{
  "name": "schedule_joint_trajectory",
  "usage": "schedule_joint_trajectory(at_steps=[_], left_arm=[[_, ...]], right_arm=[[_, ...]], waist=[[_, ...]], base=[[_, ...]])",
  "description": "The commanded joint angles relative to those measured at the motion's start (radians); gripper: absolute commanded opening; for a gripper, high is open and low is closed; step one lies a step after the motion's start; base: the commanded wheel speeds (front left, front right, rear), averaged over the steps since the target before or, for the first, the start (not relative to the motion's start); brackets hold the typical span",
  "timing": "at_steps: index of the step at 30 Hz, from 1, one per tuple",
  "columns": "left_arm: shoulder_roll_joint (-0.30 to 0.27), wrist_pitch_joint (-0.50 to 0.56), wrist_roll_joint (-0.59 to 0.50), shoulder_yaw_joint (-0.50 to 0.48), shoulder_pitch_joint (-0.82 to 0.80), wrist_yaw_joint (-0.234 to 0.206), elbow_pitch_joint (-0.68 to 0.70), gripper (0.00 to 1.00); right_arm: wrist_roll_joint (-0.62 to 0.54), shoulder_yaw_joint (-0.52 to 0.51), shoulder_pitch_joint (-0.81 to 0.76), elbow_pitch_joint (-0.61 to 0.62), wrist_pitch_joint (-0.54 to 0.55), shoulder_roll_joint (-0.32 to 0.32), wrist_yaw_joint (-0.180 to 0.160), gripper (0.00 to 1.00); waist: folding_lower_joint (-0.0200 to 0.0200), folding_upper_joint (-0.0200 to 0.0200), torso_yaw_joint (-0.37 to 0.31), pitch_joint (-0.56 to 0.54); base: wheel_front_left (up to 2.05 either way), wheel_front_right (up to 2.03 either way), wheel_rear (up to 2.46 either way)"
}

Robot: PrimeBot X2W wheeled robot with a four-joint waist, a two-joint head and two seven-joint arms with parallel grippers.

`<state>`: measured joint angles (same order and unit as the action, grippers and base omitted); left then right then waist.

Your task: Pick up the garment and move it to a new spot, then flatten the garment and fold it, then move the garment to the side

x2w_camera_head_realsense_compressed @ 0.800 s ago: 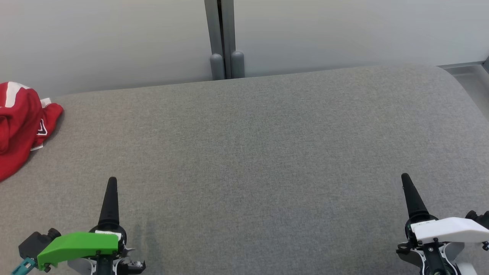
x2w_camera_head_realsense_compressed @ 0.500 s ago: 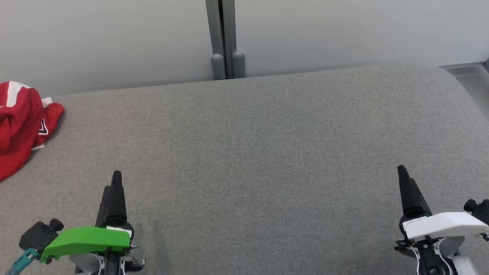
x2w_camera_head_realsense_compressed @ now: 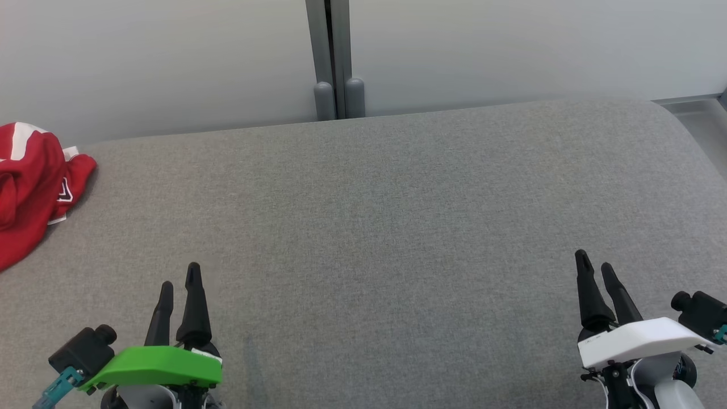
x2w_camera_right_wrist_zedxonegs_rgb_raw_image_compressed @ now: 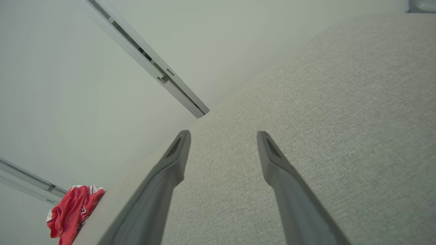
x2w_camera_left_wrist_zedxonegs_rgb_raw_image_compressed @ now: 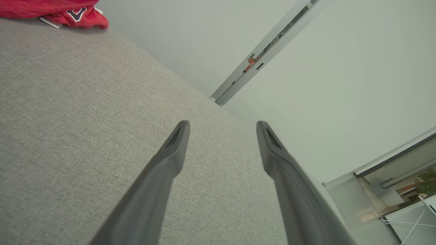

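Note:
The garment, a crumpled red T-shirt with white trim and a dark emblem, lies bunched at the far left edge of the grey cushioned surface. The left wrist view catches the garment at its top left corner, and in the right wrist view the garment sits at the lower left. My left gripper hovers open near the front left, well short of the garment. My right gripper stands open at the front right, nothing between its fingers.
A pale wall with a grey vertical post runs behind the surface. The surface's right end curves down near a grey ledge.
Both grippers have rolled at the wrist, so each now shows two fingers side by side instead of one. The left drew slightly right and toward me; the garment has not moved.

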<state>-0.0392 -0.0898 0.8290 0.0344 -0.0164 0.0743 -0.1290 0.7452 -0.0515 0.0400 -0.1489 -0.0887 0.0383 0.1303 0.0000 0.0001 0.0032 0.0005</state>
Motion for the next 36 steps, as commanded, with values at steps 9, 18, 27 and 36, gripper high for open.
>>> schedule_joint_trajectory(at_steps=[9,18,27,36], left_arm=[[-0.009,-0.033,-0.138,0.020,0.020,-0.011,-0.005,1.00],[-0.009,-0.058,-0.229,0.027,0.033,-0.012,-0.012,1.00],[-0.011,-0.080,-0.304,0.036,0.042,-0.013,-0.023,1.00],[-0.011,-0.100,-0.363,0.043,0.048,-0.013,-0.041,1.00]], right_arm=[[-0.151,0.019,-0.004,-0.001,-0.034,0.008,0.000,1.00],[-0.257,0.036,-0.008,-0.011,-0.058,0.009,0.000,1.00],[-0.358,0.043,-0.013,-0.012,-0.082,0.010,0.000,1.00],[-0.449,0.043,-0.017,-0.003,-0.102,0.011,0.000,1.00]], waist=[[0.0000,-0.0001,-0.001,-0.001],[0.0000,-0.0001,-0.001,0.000],[0.0000,-0.0001,0.000,0.001],[0.0000,-0.0001,0.002,0.000]], base=[[0.00,0.00,0.00],[0.00,0.00,0.00],[0.00,0.00,0.00],[0.00,0.00,0.00]])
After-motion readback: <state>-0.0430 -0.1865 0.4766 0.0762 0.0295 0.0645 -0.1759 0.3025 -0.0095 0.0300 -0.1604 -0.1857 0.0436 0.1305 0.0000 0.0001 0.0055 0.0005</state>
